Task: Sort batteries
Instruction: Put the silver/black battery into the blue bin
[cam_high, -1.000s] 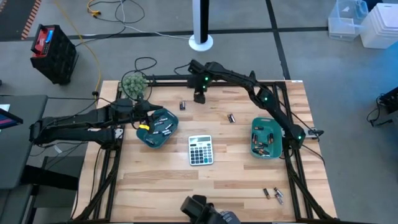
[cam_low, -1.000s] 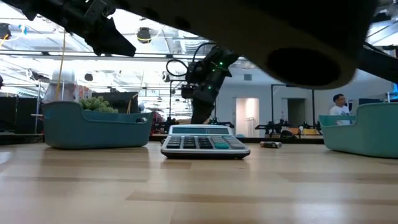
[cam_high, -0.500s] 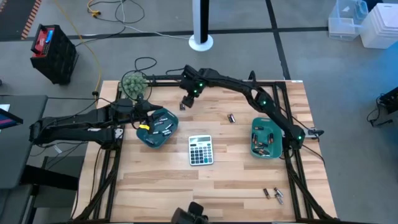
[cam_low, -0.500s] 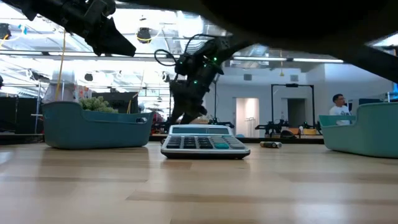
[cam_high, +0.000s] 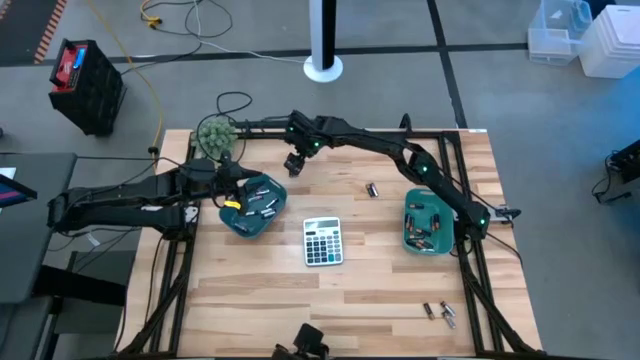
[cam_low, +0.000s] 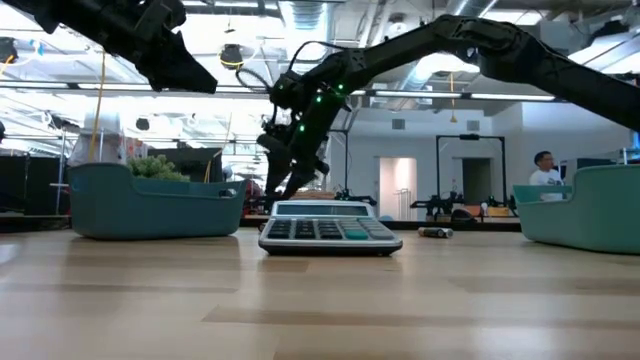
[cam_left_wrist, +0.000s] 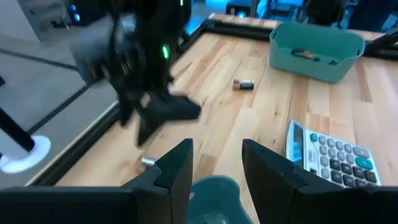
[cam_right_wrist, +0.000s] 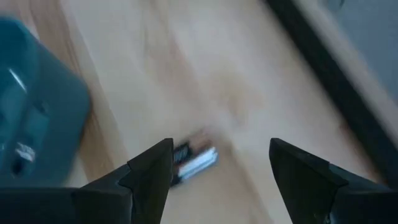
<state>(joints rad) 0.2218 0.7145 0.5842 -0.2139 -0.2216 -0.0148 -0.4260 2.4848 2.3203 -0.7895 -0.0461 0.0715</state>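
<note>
Near the tabletop's (cam_high: 350, 300) front edge, three batteries (cam_high: 437, 313) are lying. Farther back, the left pincer (cam_left_wrist: 214, 163) is hovering over the left tray (cam_high: 255, 206), fingers apart, empty. At the far edge, the right pincer (cam_right_wrist: 217, 168), spread wide, is hanging directly above a pair of batteries, having swung leftward since a second ago.

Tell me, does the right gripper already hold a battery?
No. In the right wrist view the right gripper is open, and the two batteries lie on the table between its fingers, untouched.
</note>
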